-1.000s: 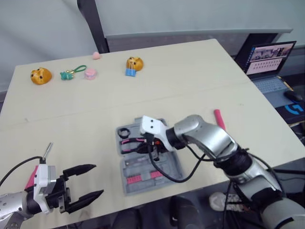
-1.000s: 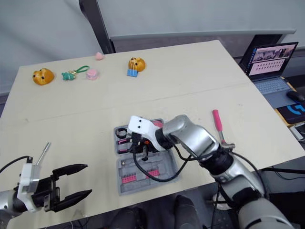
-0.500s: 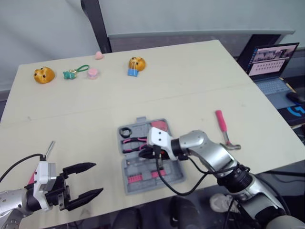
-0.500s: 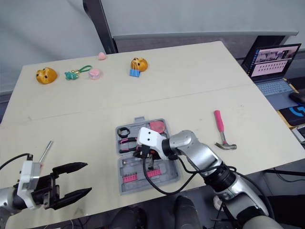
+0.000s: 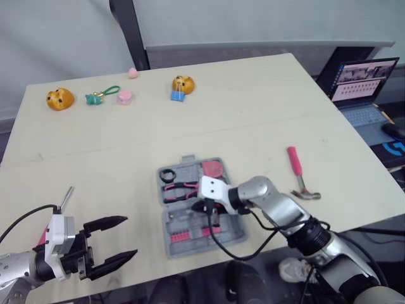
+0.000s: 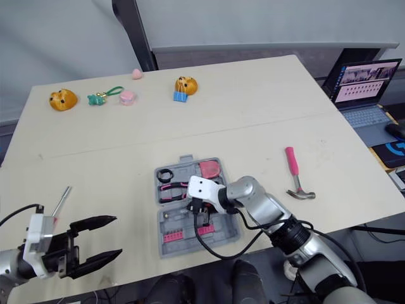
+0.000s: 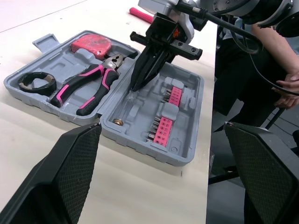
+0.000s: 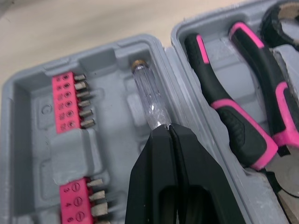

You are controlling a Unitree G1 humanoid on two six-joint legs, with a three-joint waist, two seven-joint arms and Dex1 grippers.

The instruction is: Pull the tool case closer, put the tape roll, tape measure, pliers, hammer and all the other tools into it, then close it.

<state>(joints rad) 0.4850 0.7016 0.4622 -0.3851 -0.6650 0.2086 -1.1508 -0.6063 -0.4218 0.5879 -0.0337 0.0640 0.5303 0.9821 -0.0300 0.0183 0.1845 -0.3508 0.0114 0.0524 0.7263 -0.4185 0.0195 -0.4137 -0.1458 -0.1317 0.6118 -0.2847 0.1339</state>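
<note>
The grey tool case lies open near the table's front edge. Its far half holds the black tape roll, the pink tape measure and the pink-handled pliers. My right gripper reaches down into the near half beside the pink bit strips. It is shut on the end of a clear-handled screwdriver lying in a slot. The pink-handled hammer rests on the table right of the case. My left gripper hovers open at the front left, holding nothing.
A thin metal tool lies by my left wrist. Small toys line the far edge: an orange plush, a green keychain and a blue clip. A laptop sits off the table's right side. A person's hand is nearby.
My right gripper has moved from over the pliers in the case's far half down into the near half, and the arm has swung off the hammer. The left gripper has stayed put.
</note>
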